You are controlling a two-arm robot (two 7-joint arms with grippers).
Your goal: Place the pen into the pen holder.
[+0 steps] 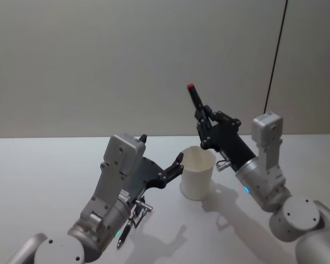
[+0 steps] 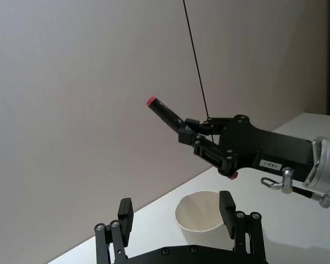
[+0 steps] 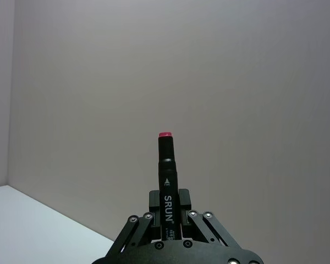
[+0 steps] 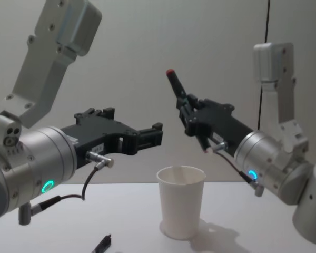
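Firmly, the right end effector (image 1: 204, 119) grips the pen (image 1: 194, 97) (red-tipped, tilted).

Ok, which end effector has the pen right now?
The right end effector, raised higher than the white paper cup, is shut on the black, red-tipped marker pen. The left end effector is open and holds nothing.

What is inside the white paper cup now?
The paper cup shows only a bare inner wall; its bottom is hidden. The right gripper holds the pen outside it.
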